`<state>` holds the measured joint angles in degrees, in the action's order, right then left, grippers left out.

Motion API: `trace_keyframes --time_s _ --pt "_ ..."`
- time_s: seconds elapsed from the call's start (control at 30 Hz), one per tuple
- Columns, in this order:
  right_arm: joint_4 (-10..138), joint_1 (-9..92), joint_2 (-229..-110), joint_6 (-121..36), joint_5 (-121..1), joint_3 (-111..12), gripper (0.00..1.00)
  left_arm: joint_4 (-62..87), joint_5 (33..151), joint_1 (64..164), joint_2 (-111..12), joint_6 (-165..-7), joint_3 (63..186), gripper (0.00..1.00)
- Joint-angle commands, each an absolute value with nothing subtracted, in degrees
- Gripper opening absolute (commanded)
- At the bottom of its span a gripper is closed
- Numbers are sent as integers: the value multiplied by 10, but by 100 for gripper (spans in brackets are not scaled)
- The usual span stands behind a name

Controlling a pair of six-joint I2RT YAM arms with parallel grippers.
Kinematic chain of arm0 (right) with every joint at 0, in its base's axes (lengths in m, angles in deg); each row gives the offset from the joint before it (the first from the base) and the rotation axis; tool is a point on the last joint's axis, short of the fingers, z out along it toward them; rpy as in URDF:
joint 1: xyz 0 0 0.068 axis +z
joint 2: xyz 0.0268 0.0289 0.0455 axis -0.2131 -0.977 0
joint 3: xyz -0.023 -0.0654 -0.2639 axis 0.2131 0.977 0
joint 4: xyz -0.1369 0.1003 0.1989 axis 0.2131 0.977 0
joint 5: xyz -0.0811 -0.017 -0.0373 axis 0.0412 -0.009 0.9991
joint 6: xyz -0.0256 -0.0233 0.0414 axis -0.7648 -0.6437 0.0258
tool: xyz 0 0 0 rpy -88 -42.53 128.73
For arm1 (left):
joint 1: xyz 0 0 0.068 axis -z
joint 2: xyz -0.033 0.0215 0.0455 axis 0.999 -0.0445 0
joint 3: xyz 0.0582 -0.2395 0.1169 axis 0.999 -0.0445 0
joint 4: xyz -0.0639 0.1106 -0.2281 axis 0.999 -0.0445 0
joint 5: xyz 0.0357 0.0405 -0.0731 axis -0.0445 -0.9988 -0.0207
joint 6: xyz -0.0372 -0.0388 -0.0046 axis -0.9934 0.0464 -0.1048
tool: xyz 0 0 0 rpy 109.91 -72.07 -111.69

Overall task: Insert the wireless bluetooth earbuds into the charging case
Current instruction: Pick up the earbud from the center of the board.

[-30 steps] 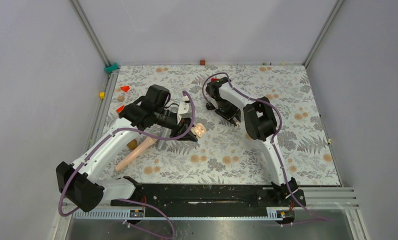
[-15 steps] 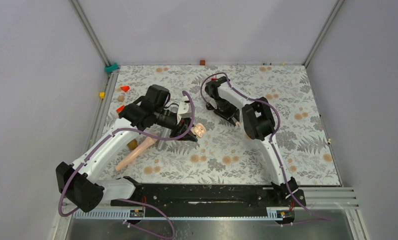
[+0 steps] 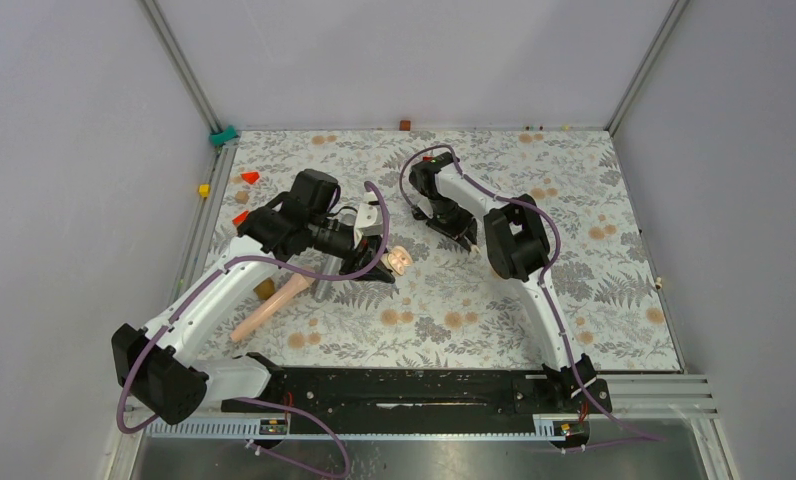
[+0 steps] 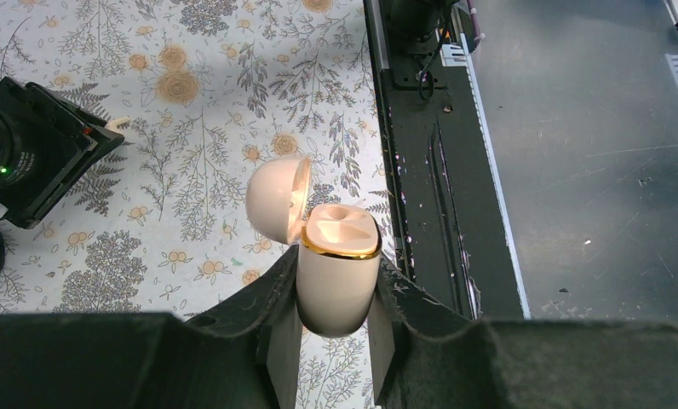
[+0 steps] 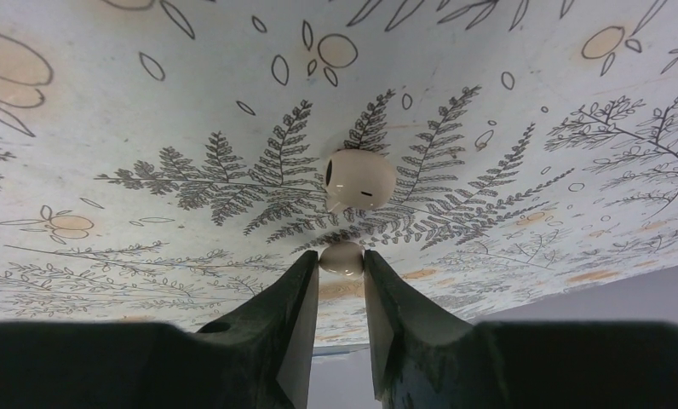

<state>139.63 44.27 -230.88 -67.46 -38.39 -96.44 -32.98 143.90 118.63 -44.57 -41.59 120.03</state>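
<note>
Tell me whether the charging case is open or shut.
Open. The charging case has its lid hinged back, baring empty wells.

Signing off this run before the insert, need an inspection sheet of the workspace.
Surface: floral cloth, lying flat.
Job's things: cream case with its lid open and both sockets bare; loose earbud lying on the cloth; pinched earbud just beside it.
Clutter: pink tube under the left arm; red wedges, yellow cube, teal clip and brown block along the edges.
Grippers: left gripper shut on the case body; right gripper shut on the pinched earbud.
Cables: purple cables looped along both arms, no snag seen.
Surroundings: grey walls, black rail at the near edge.
</note>
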Motion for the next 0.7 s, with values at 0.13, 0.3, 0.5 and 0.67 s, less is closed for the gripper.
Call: trace_keyframes --time_s 0.13,0.3,0.5,0.67 --pt "1418 452 -2311 -694 -392 -969 37 -319 1459 1184 -425 -412 1217 0" --pt "1417 451 -2310 -695 -398 -964 37 -319 1459 1183 -426 -412 1217 0" --pt "1419 452 -2312 -694 -407 -959 37 -319 1460 1183 -425 -413 1217 0" --pt "1416 452 -2308 -694 -404 -953 40 -319 1460 1182 -425 -412 1218 0"
